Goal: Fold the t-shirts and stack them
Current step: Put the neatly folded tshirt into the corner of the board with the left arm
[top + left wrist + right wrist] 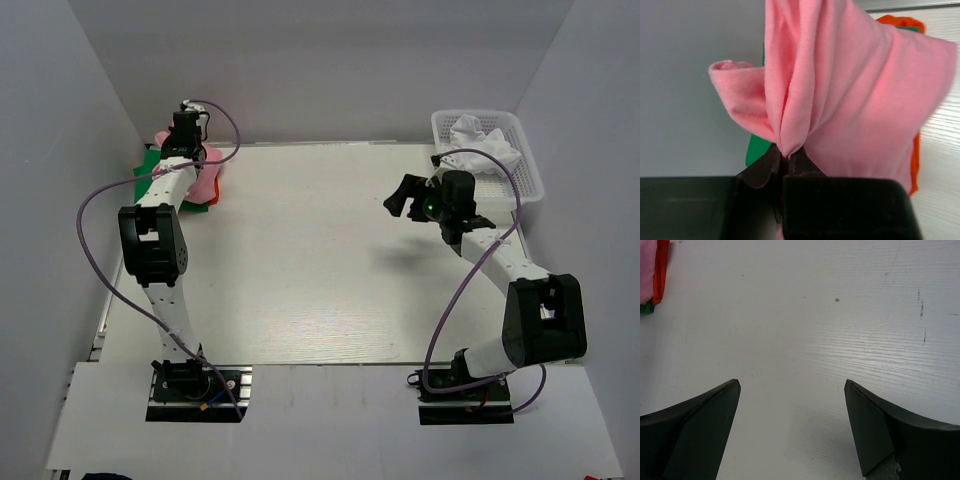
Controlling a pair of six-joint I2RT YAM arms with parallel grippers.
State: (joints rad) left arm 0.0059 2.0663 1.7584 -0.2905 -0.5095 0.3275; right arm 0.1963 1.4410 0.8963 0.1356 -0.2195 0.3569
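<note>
My left fingers [786,161] are nearly shut, pinching a gathered fold of the pink shirt [850,100]. From that pinch the cloth fans out ahead of me and mostly to the right, away from the fingertips. It is bunched and creased, not flat. This is at the far left corner of the tabletop [320,260], close to the walls.

Under the pink shirt lie a green shirt [756,150], showing just left of the pinch, and an orange shirt [914,165] peeking out along the right edge. The pink cloth lies over both (how much of it rests on them and how much hangs from me, I cannot tell).

My right fingers [402,198] are spread wide and hold nothing, hovering above bare tabletop on the right side, well apart from the pile. Just beyond them is the basket [530,170] with a white shirt [485,140] crumpled inside.

So the left arm is far nearer the pink shirt, and I judge the coming move is its job. Whichever way it goes, the risk is dragging the green and orange shirts along, since they touch the pink one. Nothing stands between the pile and the middle of the tabletop.
</note>
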